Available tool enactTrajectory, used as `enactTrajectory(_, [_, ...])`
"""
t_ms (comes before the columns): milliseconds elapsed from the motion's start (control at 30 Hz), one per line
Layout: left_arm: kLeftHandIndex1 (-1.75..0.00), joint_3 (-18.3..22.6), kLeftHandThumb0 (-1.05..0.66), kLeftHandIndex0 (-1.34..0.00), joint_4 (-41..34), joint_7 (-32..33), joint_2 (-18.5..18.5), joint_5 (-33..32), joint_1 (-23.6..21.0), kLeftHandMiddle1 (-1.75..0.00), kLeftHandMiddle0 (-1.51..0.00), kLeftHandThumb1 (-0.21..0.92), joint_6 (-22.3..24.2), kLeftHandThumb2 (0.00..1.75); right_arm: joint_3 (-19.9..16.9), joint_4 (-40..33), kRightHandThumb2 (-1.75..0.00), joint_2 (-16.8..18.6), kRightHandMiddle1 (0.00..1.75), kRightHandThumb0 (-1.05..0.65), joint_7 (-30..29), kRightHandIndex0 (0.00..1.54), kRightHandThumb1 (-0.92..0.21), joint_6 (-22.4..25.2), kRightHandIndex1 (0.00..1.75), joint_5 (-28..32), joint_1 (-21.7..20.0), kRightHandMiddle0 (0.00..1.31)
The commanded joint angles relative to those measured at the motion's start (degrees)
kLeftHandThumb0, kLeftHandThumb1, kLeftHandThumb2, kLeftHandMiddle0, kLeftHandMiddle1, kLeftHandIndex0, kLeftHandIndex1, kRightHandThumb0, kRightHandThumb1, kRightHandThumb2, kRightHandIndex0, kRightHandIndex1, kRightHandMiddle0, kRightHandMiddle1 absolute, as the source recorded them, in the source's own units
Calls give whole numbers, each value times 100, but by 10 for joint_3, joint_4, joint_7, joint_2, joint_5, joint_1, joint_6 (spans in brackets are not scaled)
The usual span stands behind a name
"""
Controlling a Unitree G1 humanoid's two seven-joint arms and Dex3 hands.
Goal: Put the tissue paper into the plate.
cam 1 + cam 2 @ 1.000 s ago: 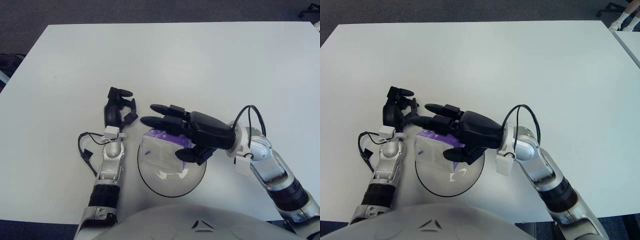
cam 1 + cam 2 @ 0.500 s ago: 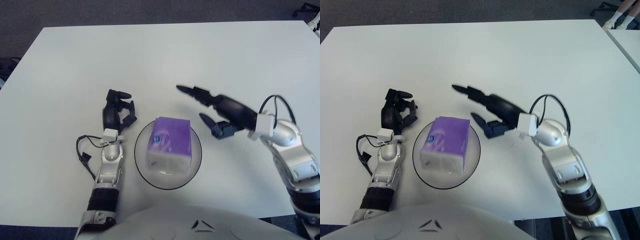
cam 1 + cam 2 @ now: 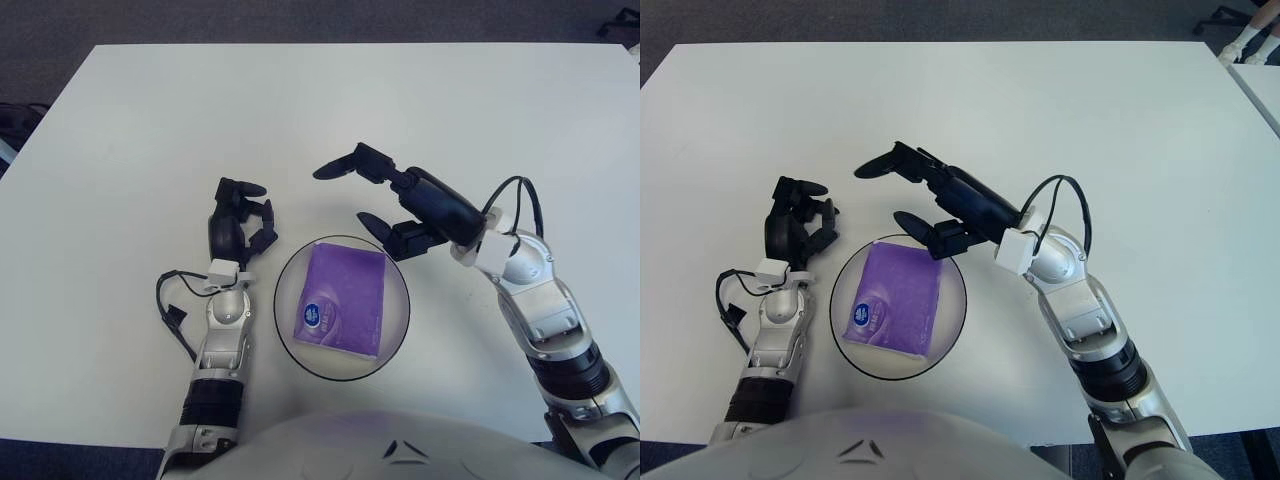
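A: Lying flat in the plate (image 3: 396, 322) is the tissue pack (image 3: 341, 312), purple face up, just below the right hand (image 3: 385, 198) fingertips.

B: Right hand state?

A: Fingers (image 3: 337, 167) spread apart, holding nothing, above the plate's far rim.

B: Left hand (image 3: 237, 222)?

A: Fingers curled together, empty, just left of the plate.

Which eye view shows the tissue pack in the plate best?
Right eye view: the tissue pack lies flat in the plate, fully unobstructed. The left eye view shows it equally whole; the right hand hovers beyond it.
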Motion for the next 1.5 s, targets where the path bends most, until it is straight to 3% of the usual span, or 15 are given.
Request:
enactTrajectory(0, [-175,8,-38,-33,106,-17,7,-6,56,-164,-53,69,22,86,25,391,-89,-20,123,-74,-164,0,-92,-463,84,-181,95,0])
enactTrajectory(267, [-175,7,-39,-36,109,-5,-1,-3,56,-170,-55,65,-10,91,20,443,-89,-13,123,-74,-193,0,-92,-517,84,-208,79,0])
enactTrajectory(967, [-175,9,-39,-36,110,-5,2,-3,56,-173,-55,64,-23,91,-3,579,-89,8,123,-74,-315,0,-92,-644,84,-336,27,0])
enactTrajectory(1200, [-175,11,-39,-36,112,-13,4,-8,57,-173,-57,64,-26,91,-7,599,-89,11,123,-74,-356,0,-92,-662,84,-378,16,0])
enactTrajectory(1233, [-175,12,-39,-36,110,-14,4,-9,57,-173,-58,64,-25,92,0,424,-89,26,123,-74,-364,0,-92,-513,84,-87,39,0])
enactTrajectory(1267, [-175,13,-39,-36,109,-15,3,-10,58,-173,-58,64,-24,92,6,293,-95,37,129,-67,-369,5,-89,-402,91,132,56,3])
enactTrajectory(1300, [-175,13,-39,-37,108,-14,3,-9,58,-173,-58,64,-23,92,5,205,-108,50,139,-56,-377,11,-82,-317,104,275,66,8])
enactTrajectory(1333, [-175,13,-39,-37,106,-14,3,-9,58,-174,-58,64,-23,92,2,160,-116,57,145,-50,-380,13,-78,-270,112,346,71,10])
enactTrajectory(1467, [-175,15,-39,-37,100,-12,3,-7,60,-174,-58,63,-18,93,-21,186,-124,98,151,-45,-370,16,-74,-236,123,332,55,10])
